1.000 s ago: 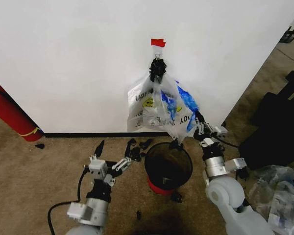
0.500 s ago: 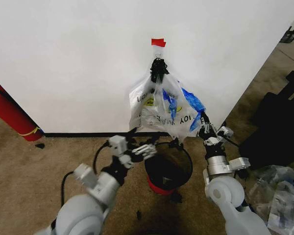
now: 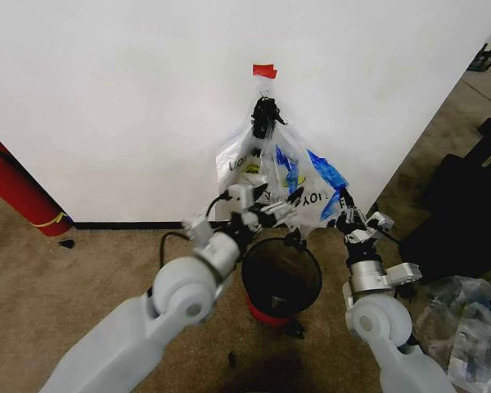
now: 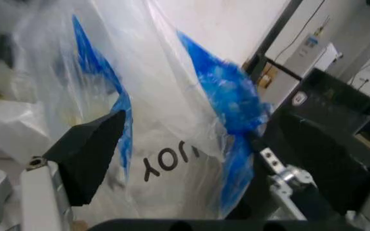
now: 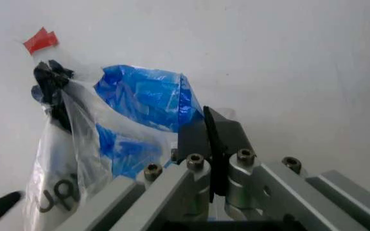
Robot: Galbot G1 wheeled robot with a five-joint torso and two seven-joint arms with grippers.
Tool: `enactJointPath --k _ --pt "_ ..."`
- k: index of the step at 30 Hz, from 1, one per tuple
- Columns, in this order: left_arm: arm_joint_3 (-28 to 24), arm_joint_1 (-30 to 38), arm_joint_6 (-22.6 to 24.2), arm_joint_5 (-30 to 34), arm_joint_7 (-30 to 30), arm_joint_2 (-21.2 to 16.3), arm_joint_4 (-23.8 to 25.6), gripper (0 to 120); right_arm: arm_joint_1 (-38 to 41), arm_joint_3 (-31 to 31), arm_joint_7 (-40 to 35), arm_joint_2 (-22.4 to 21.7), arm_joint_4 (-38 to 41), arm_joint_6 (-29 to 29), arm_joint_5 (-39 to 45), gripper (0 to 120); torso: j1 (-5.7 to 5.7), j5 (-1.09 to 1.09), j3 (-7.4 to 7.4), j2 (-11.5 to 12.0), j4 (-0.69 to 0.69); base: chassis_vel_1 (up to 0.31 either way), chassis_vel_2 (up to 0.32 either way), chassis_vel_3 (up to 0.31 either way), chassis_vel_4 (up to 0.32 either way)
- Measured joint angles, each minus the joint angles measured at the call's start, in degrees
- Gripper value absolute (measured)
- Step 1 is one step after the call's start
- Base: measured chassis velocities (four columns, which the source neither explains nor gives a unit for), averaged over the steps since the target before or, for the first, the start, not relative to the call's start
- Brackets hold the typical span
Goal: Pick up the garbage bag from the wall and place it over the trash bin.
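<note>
The garbage bag (image 3: 270, 176), thin white plastic with black letters and blue patches, hangs on the white wall (image 3: 131, 106) from a black clip under a red tape tab (image 3: 263, 71). The black trash bin (image 3: 281, 278) with a red base stands on the carpet just below it. My left gripper (image 3: 282, 206) is open at the bag's lower front. In the left wrist view its black fingers (image 4: 88, 151) straddle the bag (image 4: 172, 120). My right gripper (image 3: 342, 205) is shut on the bag's lower right corner and holds it out to the right. Its closed fingers (image 5: 209, 130) sit beside the blue patch (image 5: 143, 94).
A red fire extinguisher (image 3: 16, 192) leans at the wall's left end. Dark equipment (image 3: 466, 205) and clear plastic bags (image 3: 466, 323) crowd the right side. Small black scraps lie on the carpet around the bin. A black baseboard (image 3: 131, 224) runs along the wall's foot.
My left arm has reached forward to the bag's lower front. The right gripper has drawn the bag's corner slightly further right.
</note>
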State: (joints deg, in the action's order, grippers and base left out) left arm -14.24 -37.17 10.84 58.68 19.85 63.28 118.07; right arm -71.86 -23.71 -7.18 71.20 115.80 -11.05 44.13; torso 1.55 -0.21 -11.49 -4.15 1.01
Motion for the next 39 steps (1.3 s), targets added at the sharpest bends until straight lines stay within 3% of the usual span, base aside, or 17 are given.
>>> enactJointPath --k 17,30,33,39 --pt "-2.2 6.2 -2.0 0.2 -1.0 6.6 -12.7 86 -0.5 -0.1 0.3 -0.9 0.7 0.0 -0.4 0 0.0 0.0 0.0 0.0 -0.02 0.0 0.0 0.0 0.0" --pt "-1.2 7.3 -3.5 0.7 -1.4 6.7 -17.1 78 -0.8 -0.3 0.8 -1.3 1.4 0.0 -0.1 0 0.0 0.0 0.0 0.0 -0.03 0.0 0.0 0.0 0.0" --pt "-1.3 7.6 -3.6 0.8 -1.5 7.0 -17.6 70 -0.8 -0.3 0.8 -1.4 1.4 0.0 0.0 0 -0.01 -0.01 0.01 0.0 -0.02 0.0 0.0 0.0 0.0" --pt "-2.6 8.9 -3.9 0.6 -2.2 7.3 -19.7 43 -0.8 -0.2 0.8 -1.5 1.4 0.0 0.2 0 0.0 -0.01 0.01 0.0 -0.02 0.0 0.0 0.0 0.0"
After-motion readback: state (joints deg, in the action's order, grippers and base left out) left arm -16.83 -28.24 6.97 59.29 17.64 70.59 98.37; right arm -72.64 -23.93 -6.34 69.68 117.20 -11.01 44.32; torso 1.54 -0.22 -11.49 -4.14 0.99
